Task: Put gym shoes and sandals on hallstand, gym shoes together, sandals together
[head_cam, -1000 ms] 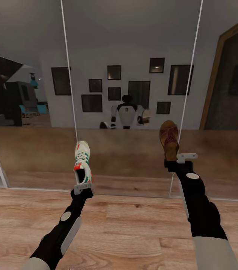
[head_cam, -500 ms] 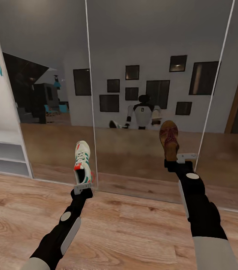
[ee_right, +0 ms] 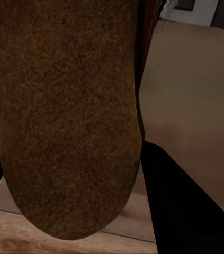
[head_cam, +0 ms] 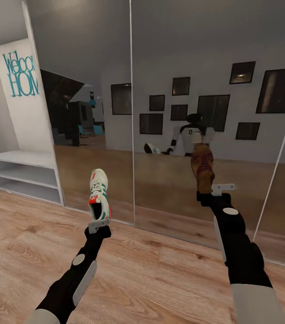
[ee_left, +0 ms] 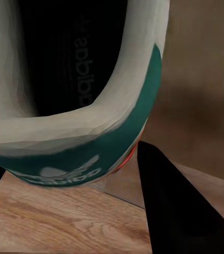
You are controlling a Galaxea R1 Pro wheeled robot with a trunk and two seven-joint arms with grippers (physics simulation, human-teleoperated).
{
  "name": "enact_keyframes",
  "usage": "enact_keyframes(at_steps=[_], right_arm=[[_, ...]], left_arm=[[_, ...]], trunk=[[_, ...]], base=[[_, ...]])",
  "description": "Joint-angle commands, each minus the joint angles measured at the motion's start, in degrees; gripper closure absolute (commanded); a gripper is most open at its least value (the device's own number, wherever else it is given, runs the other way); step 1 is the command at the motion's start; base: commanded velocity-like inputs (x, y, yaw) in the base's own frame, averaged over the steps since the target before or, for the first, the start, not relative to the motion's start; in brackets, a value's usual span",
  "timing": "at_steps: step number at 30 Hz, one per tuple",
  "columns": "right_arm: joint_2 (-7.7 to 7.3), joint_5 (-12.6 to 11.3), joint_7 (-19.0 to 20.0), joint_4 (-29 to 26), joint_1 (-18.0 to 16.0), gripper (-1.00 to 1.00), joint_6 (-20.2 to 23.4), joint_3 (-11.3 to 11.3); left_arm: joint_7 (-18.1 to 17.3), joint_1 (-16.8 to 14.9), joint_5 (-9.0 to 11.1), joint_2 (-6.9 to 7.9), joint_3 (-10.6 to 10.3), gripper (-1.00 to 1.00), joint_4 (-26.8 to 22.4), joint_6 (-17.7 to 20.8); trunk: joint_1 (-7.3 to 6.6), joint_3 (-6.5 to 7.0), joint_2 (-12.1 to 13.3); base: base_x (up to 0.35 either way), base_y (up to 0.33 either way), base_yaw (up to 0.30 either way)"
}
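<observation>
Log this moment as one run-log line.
left tool: holding gym shoe | right tool: holding sandal | ahead: mirror wall | white shelf unit: far left

In view are 1 gym shoe point(head_cam: 99, 192), 1 sandal point(head_cam: 203, 168), 2 grippers and 1 white shelf unit point(head_cam: 23, 173).

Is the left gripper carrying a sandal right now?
No, the left gripper holds a white gym shoe by its heel; the right gripper has the sandal.

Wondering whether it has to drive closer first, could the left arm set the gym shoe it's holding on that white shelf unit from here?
Probably not. The left end effector holds the gym shoe in front of the mirror wall, while the white shelf unit stands well off to the left across open floor.
</observation>
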Motion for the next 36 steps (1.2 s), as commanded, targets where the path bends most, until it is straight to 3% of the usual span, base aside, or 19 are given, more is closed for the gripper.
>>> enact_keyframes(at_steps=[1, 19, 36], right_arm=[[0.03, 0.1, 0.0, -0.1, 0.0, 1.0, 0.3, 0.0], [0.03, 0.1, 0.0, -0.1, 0.0, 1.0, 0.3, 0.0], [0.03, 0.1, 0.0, -0.1, 0.0, 1.0, 0.3, 0.0]], left_arm=[[0.3, -0.1, 0.4, 0.04, -0.3, 1.0, 0.0, -0.3], [0.3, -0.1, 0.4, 0.04, -0.3, 1.0, 0.0, -0.3], [0.3, -0.1, 0.4, 0.04, -0.3, 1.0, 0.1, -0.3]], trunk=[[-0.01, -0.06, 0.0], [-0.01, -0.06, 0.0], [-0.01, -0.06, 0.0]], base=[[0.0, 0.0, 0.296], [0.009, 0.0, 0.296], [0.265, 0.125, 0.296]])
